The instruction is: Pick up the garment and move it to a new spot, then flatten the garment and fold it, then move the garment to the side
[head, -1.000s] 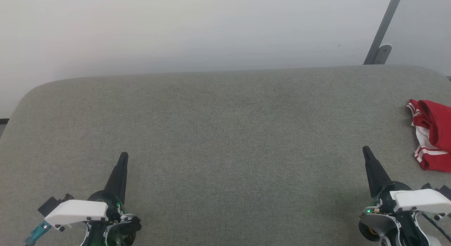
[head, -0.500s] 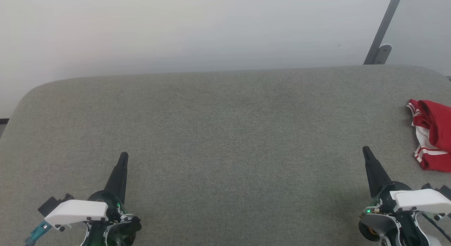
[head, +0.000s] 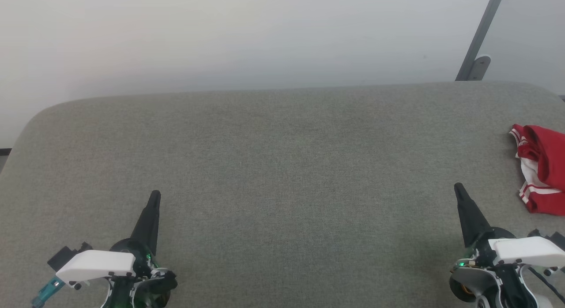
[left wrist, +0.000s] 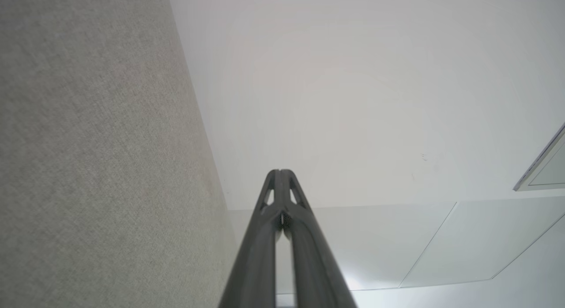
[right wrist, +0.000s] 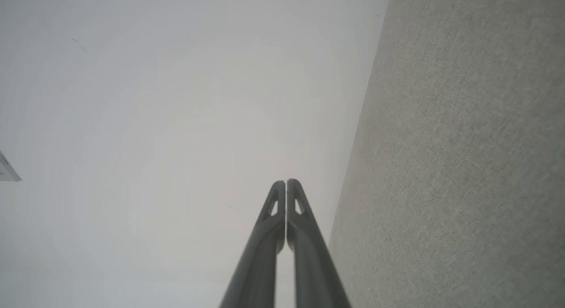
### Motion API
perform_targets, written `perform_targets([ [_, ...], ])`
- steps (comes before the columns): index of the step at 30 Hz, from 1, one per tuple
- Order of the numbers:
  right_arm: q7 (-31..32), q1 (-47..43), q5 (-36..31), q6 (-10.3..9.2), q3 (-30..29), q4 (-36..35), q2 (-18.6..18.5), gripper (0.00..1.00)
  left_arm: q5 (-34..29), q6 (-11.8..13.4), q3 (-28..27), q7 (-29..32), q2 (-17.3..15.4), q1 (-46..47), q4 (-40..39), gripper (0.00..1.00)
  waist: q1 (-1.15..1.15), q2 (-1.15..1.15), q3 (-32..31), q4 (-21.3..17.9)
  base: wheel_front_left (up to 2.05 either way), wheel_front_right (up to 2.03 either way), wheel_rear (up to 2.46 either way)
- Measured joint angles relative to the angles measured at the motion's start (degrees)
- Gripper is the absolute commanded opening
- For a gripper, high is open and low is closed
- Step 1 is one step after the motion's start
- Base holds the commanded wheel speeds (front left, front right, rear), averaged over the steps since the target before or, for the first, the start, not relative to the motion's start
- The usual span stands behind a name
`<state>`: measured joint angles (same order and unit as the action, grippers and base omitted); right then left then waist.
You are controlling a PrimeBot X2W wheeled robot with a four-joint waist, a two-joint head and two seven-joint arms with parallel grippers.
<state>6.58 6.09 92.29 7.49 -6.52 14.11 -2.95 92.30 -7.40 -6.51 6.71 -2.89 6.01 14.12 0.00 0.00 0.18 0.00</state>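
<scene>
Both closed and empty, the right gripper [head: 458,187] at lower right sits near the garment [head: 542,164], bunched at the frame's right edge up-right of it; the left gripper [head: 154,195] is well apart.

garment [head: 545,158]: 1 | grippers: 2, left gripper [head: 155,194] and right gripper [head: 457,186] | table [head: 282,167]: 1 | pole [head: 480,34]: 1 | wall [head: 220,34]: 1

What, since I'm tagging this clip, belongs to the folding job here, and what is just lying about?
Job: garment, crumpled at the head view's right edge; left pincer and right pincer, both shut, empty.
Just there: grey table; metal bar on the wall.
</scene>
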Motion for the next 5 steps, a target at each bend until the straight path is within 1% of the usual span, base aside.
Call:
perform_targets([
  [5, 0.0, 0.0, 0.0, 0.00, 0.0, 0.0, 0.0, 0.00, 0.0, 0.0, 0.0, 0.0, 0.0, 0.0, 0.0, 0.00, 0.00, 0.00, 0.0, 0.0, 0.00, 0.00, 0.00],
])
